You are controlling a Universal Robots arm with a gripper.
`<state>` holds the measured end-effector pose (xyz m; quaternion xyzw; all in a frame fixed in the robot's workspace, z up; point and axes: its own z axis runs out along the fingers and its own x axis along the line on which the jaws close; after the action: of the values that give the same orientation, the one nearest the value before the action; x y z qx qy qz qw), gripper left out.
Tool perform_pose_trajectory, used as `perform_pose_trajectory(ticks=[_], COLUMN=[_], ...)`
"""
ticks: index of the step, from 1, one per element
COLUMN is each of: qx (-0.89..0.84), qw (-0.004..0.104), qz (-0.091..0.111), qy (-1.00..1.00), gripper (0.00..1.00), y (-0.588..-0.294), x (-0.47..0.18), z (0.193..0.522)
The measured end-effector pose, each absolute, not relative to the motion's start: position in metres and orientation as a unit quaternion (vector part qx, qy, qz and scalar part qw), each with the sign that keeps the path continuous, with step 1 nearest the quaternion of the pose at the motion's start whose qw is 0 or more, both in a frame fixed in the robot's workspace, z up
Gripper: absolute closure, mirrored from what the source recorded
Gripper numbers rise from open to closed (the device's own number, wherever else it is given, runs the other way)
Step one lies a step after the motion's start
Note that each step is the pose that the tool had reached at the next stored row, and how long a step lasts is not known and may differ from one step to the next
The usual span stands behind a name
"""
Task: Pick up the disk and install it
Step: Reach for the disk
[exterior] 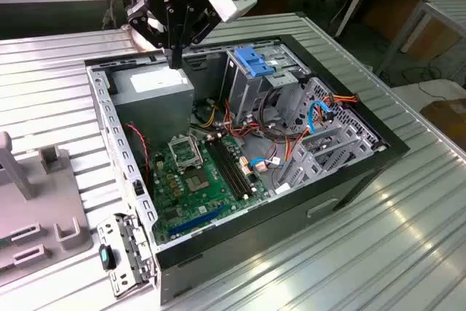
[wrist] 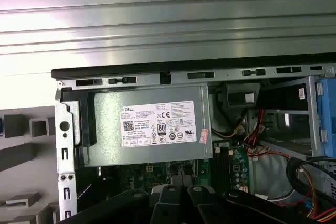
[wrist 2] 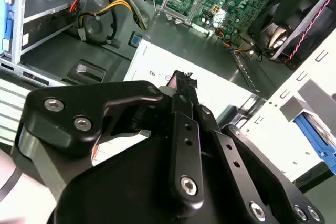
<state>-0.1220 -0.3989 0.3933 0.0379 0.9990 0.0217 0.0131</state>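
**Closed, empty pincer over the power supply; disk still sits in the grey fixture**

Read the exterior view as a clock face centred on the open computer case (exterior: pixel 335 191). Nearest are the ribbed metal table (exterior: pixel 408 253) at 5 o'clock and a grey slotted fixture (exterior: pixel 36 202) at 8 o'clock, with the disk held in it, outside this view. Inside the case, the green motherboard (exterior: pixel 200 176) fills the near half. A tangle of red and orange wiring (exterior: pixel 247 125) lies just beyond it, and a thin blue cable (exterior: pixel 314 114) loops at 2 o'clock.

Farther back, at 11 o'clock, the grey power supply (exterior: pixel 149 89) sits in its corner, and the gripper (exterior: pixel 175 54) hangs just above its far edge. In the second wrist view its fingers (wrist 2: pixel 181 124) are pressed together with nothing between them: a narrow, empty pincer.

Farthest, at 1 o'clock, is the metal drive cage. Its bright blue latch shows at the top, near the gripper but apart from it.

With the disk on the fixture rather than in the cage or in the pincer, I judge the job to be at its start. Any further work on the disk would call for a sideways shift toward the fixture at 8 o'clock. It would also need parted fingers to grasp the disk.
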Motion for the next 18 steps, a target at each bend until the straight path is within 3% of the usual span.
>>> perform_pose_trajectory(ticks=[18], qx=[0.038], qw=[0.013], qz=[0.022], qy=[0.999], gripper=[0.89], y=[-0.3989], x=[-0.1295], z=[0.3933])
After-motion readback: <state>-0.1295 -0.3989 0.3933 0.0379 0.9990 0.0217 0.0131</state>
